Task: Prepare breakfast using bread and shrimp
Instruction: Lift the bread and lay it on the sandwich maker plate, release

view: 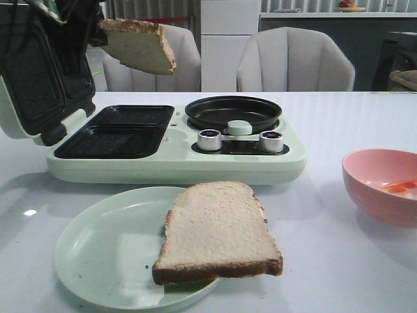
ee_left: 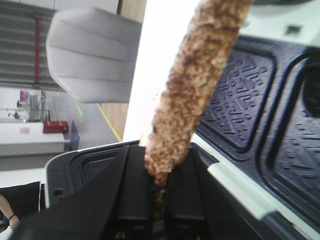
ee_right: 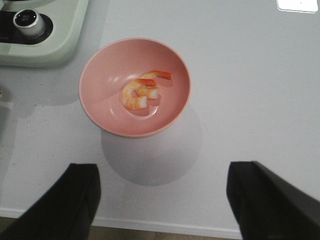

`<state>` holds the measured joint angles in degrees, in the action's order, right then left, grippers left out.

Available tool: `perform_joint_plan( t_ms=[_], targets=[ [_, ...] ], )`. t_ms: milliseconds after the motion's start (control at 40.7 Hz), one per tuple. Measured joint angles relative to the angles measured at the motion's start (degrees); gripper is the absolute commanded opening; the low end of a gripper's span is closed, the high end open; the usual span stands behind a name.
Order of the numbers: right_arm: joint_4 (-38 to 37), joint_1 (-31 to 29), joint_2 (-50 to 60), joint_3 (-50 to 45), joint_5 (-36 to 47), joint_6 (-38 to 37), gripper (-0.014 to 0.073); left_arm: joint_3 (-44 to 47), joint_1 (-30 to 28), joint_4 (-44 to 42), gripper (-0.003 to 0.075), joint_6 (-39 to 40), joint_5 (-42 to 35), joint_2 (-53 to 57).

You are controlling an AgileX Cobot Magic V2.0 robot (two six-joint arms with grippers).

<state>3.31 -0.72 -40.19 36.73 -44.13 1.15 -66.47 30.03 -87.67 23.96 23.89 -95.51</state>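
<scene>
Bread slice number two (view: 218, 233) lies closest to the front camera, half on the pale green plate (view: 98, 248) and overhanging its rim toward the right, untouched. Up at the far left, the left pincer (ee_left: 157, 200) is clenched on the left edge of the other bread slice (view: 140, 45), which hangs edge-on between its fingers, above and just behind the open sandwich maker (view: 176, 156) with its dark ribbed wells directly below. Judging from that thin grip on a soft edge, the slice could tear or slip out and land crooked across the divider between the wells, or catch the raised lid beside the pincer on the way down. Further right, the pink bowl (ee_right: 135, 85) sits on the tabletop (ee_right: 250, 75) just ahead of the right pincer (ee_right: 160, 200), with two curled shrimp (ee_right: 142, 90) in its middle. That pincer is spread wide and holds nothing; a careless reach could nudge the light bowl or pinch both shrimp together.
</scene>
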Motion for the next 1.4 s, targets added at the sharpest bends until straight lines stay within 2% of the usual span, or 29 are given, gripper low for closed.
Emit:
perform_joint_plan(
  t_ms=[344, 540, 614, 786, 884, 1178, 1399],
  targets=[
    [0.00, 0.00, 0.00, 0.00, 0.00, 0.00, 0.0622, -14.14, -4.18, -0.23, 0.0100, 0.00, -0.62, -16.39],
    [0.00, 0.00, 0.00, 0.00, 0.00, 0.00, 0.0622, -16.91, -4.88, -0.45, 0.0108, 0.00, -0.07, -21.07],
    [0.00, 0.00, 0.00, 0.00, 0.00, 0.00, 0.0622, -16.91, -4.93, -0.45, 0.0152, 0.00, -0.07, -21.79],
    [0.00, 0.00, 0.00, 0.00, 0.00, 0.00, 0.0622, -17.03, -5.06, -0.45, 0.0388, 0.00, -0.42, -22.05],
    [0.00, 0.00, 0.00, 0.00, 0.00, 0.00, 0.0622, -17.15, -5.06, -0.54, 0.0492, 0.00, -0.64, -22.05],
    [0.00, 0.00, 0.00, 0.00, 0.00, 0.00, 0.0622, -17.15, -4.92, -0.12, 0.0510, 0.08, -0.64, -22.05],
    [0.00, 0.00, 0.00, 0.00, 0.00, 0.00, 0.0622, -17.15, -4.23, 10.21, 0.0510, 0.08, -0.16, -19.45]
  ],
)
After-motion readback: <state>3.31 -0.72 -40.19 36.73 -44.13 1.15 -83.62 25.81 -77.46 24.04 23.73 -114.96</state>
